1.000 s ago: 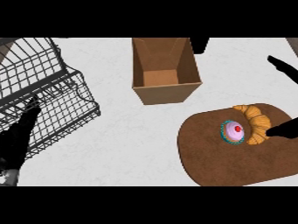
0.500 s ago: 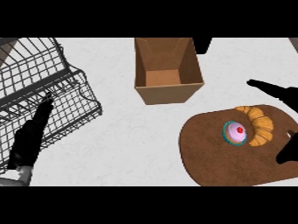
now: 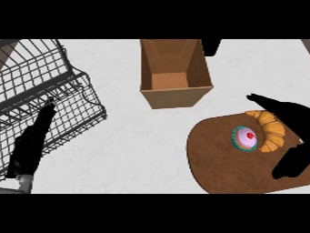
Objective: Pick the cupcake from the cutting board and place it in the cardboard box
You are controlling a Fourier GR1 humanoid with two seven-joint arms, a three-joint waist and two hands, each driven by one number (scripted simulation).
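The cupcake [image 3: 247, 139], pink frosting with a red cherry in a teal wrapper, sits on the round brown cutting board [image 3: 231, 168] at the lower right. A croissant [image 3: 271, 129] curves round its right side. My right hand [image 3: 298, 120] hovers open just right of the cupcake, fingers stretched above the croissant and thumb [image 3: 292, 164] lower down, not touching the cupcake. The open cardboard box [image 3: 175, 73] stands at the top centre, empty. My left hand [image 3: 28, 145] rests open at the lower left over the wire rack.
A black wire dish rack [image 3: 30, 98] fills the left side of the counter. A dark object [image 3: 212, 46] stands just behind the box's right corner. White counter lies between the board and the box.
My right hand has moved down and inward, spreading round the croissant and cupcake. My left hand has moved slightly to the right over the rack.
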